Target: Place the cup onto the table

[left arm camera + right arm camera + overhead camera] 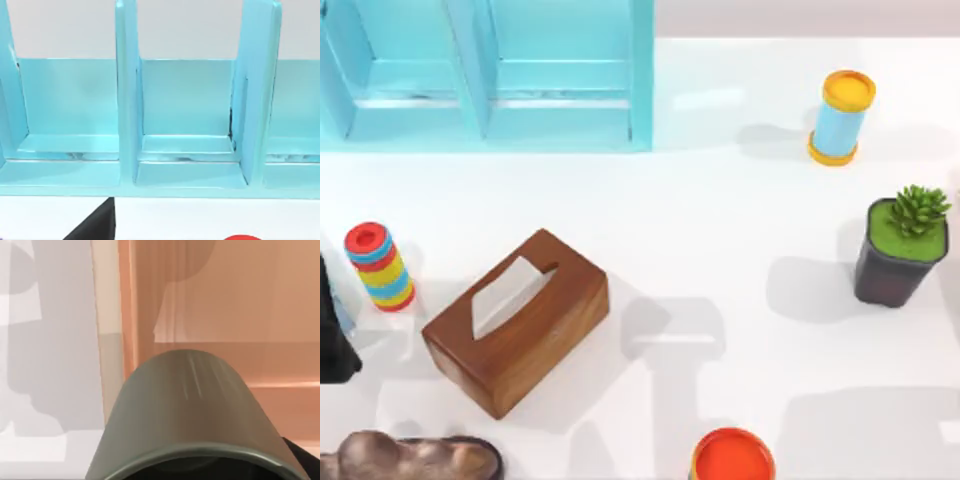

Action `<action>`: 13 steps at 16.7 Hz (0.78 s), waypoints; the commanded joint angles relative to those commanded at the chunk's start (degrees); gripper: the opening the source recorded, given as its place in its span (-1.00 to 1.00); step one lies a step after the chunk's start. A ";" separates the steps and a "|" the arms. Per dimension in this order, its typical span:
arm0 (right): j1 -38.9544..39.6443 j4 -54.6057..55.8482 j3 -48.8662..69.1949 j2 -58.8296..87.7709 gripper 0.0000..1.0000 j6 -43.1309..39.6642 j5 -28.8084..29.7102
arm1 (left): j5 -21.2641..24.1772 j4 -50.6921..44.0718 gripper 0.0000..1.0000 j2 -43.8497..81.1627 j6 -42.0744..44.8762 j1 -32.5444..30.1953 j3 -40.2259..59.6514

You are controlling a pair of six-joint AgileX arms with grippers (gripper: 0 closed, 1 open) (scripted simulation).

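I judge the job to be somewhere in its middle: the cup (192, 415) sits right up against my right wrist camera, its grey-olive side and dark mouth looming close, which suggests my right arm is carrying it. It is not yet standing on the table (740, 230). What remains is to bring it down over a bare stretch of the white top, set it upright and let go.

In the right wrist view the cup lies directly in front of the camera, where my right gripper's fingers would be, with its rim nearest the lens. A dark edge shows at the cup's side, but I cannot tell whether that is a finger, so I cannot say how far that gripper is parted or whether it truly clamps the cup. Behind the cup I see a pale wall and an orange-brown surface rather than the tabletop, so I judge the cup is well off the table.

From above, the table carries a wooden tissue box (515, 320), a potted plant (902, 248), a blue cylinder with yellow ends (840, 118), a striped stack of rings (380, 266) and an orange-topped container (732, 458). The open white area between the box and the plant looks like the safest landing spot.

My left arm faces the blue shelf (150, 125).
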 joint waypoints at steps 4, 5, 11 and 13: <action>-0.01 -0.17 -0.06 0.06 -1.00 0.25 -0.09 | 0.00 0.00 1.00 0.00 0.00 0.00 0.00; 0.02 -0.18 -0.02 0.08 -1.00 0.29 -0.09 | 0.00 0.00 1.00 0.00 0.00 0.00 0.00; 8.62 -2.78 11.56 6.52 -1.00 10.21 -1.01 | 0.00 0.00 1.00 0.00 0.00 0.00 0.00; 13.64 -4.42 18.42 10.83 -1.00 15.84 -1.42 | 0.00 0.00 1.00 0.00 0.00 0.00 0.00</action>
